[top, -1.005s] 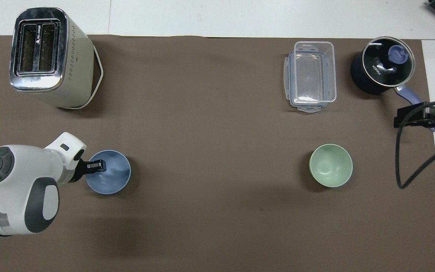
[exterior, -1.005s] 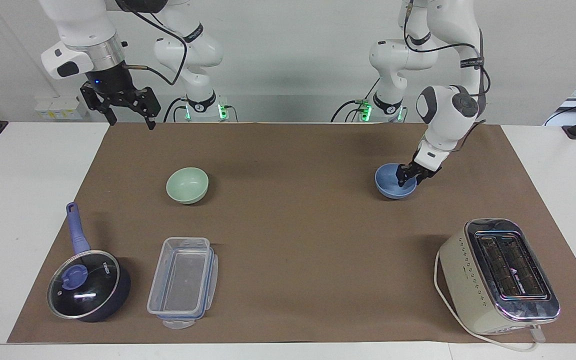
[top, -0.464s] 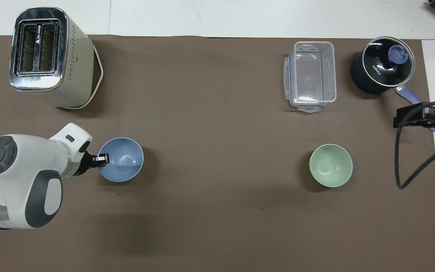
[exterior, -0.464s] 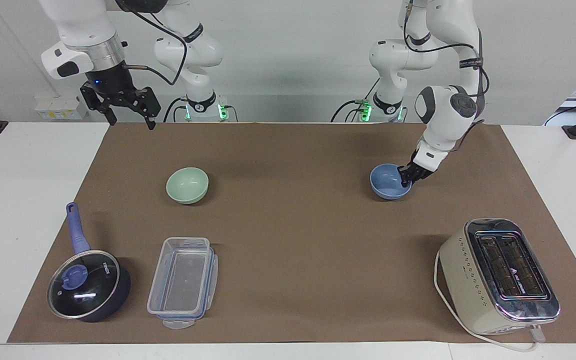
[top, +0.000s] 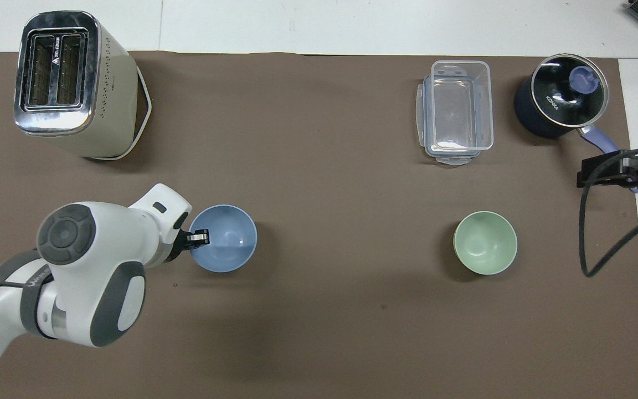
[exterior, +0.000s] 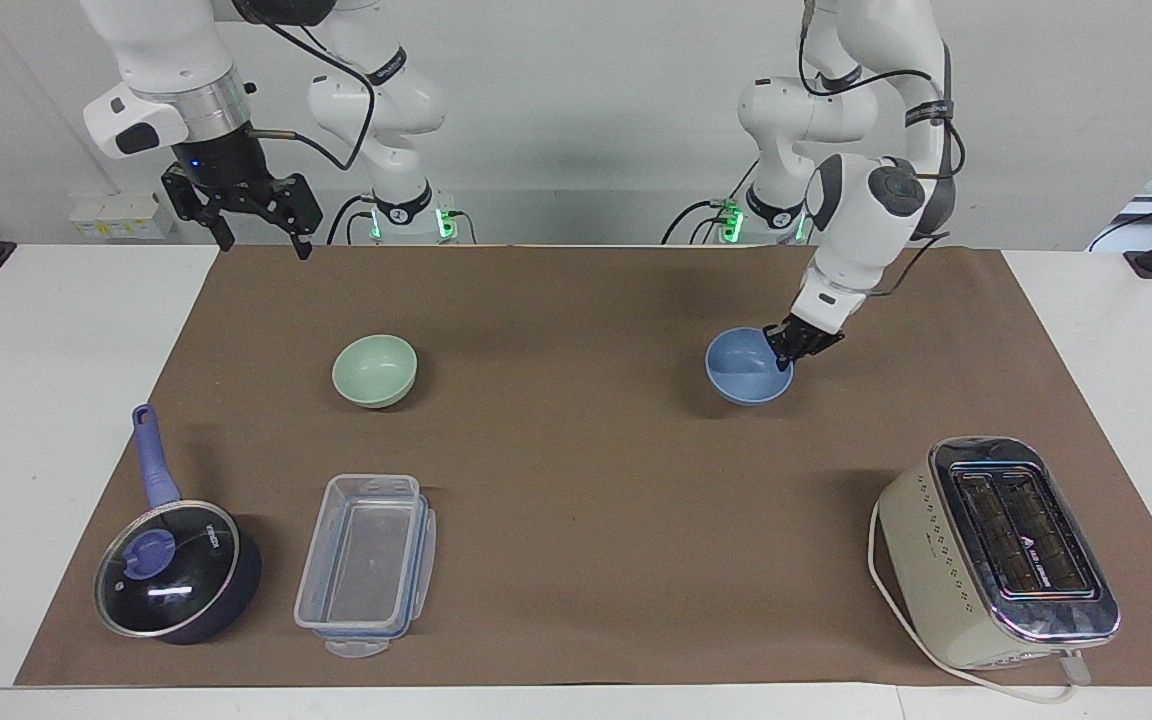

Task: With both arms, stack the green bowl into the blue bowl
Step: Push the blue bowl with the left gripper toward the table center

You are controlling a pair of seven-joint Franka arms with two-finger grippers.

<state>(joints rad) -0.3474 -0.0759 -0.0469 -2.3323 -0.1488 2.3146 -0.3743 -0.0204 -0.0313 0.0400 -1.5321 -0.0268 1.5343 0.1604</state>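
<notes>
The blue bowl (exterior: 746,368) sits upright toward the left arm's end of the brown mat (exterior: 576,480). My left gripper (exterior: 784,354) is shut on the blue bowl's rim, on the side toward the left arm's end. In the overhead view the left gripper (top: 199,237) pinches the blue bowl (top: 227,239) at its edge. The green bowl (exterior: 374,371) stands alone toward the right arm's end and also shows in the overhead view (top: 485,243). My right gripper (exterior: 266,243) waits open and raised over the mat's corner by its base, and shows at the overhead view's edge (top: 612,169).
A cream toaster (exterior: 996,550) with a cord stands farther from the robots at the left arm's end. A clear lidded container (exterior: 366,565) and a dark pot with a blue handle (exterior: 176,580) stand farther out than the green bowl.
My left gripper has carried the blue bowl toward the middle of the mat, closer to the green bowl. The right arm and the green bowl have not moved.
</notes>
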